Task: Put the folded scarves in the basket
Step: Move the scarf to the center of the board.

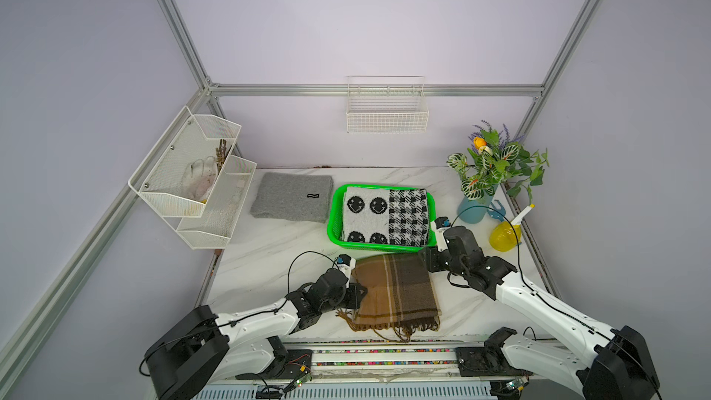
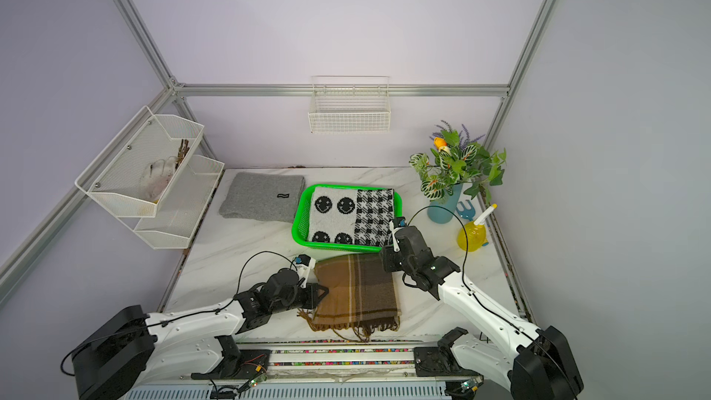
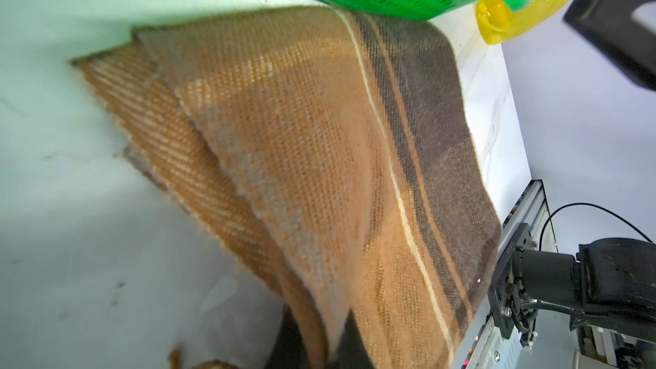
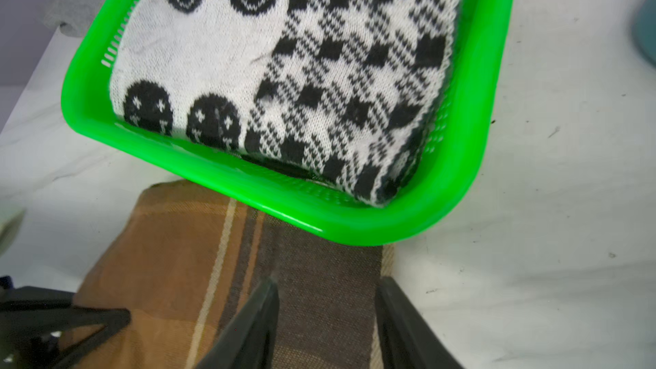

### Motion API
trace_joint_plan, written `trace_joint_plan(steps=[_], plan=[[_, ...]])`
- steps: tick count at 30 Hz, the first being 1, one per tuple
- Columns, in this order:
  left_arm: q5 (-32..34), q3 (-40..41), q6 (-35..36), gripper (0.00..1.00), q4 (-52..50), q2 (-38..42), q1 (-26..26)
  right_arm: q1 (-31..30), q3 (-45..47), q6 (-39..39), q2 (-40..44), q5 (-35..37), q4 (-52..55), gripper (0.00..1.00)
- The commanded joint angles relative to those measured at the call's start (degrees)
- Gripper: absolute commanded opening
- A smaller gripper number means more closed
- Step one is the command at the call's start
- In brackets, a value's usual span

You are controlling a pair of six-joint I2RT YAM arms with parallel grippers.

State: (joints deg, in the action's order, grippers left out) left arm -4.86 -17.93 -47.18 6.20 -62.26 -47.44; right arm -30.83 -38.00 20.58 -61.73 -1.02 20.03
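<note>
A folded brown plaid scarf lies on the marble table just in front of the bright green basket. A folded black-and-white scarf fills the basket. My left gripper is shut on the brown scarf's left edge, and the cloth rises in a fold from its jaws. My right gripper hovers open over the scarf's far right corner, close to the basket's near rim.
A folded grey scarf lies left of the basket. A blue vase of plants and a yellow spray bottle stand at the right. A white mesh shelf hangs left, a white wire basket on the back wall.
</note>
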Motion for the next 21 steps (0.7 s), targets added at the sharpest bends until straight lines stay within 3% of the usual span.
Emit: trace_joint_plan(steps=[1,5,8,16,21], plan=[[3.22,3.26,2.74,0.0,-6.86,5.14,2.4,-0.8,1.7,1.96,-1.05,-2.35,-3.77,0.52],[-0.7,5.01,4.46,0.0,-6.72,5.91,7.69,-0.9,4.57,2.71,-1.22,-4.19,-4.5,0.52],[-0.55,4.4,5.21,0.04,-6.31,3.42,8.65,-0.9,7.92,3.34,-1.58,-10.23,-8.04,0.53],[-2.81,2.26,7.54,0.07,-4.28,-3.58,9.98,-0.94,9.7,4.19,-8.7,-18.28,-14.21,0.55],[-3.41,2.2,7.61,0.08,-3.93,-3.23,10.17,-0.93,10.65,4.77,-11.56,-18.4,-15.98,0.56]])
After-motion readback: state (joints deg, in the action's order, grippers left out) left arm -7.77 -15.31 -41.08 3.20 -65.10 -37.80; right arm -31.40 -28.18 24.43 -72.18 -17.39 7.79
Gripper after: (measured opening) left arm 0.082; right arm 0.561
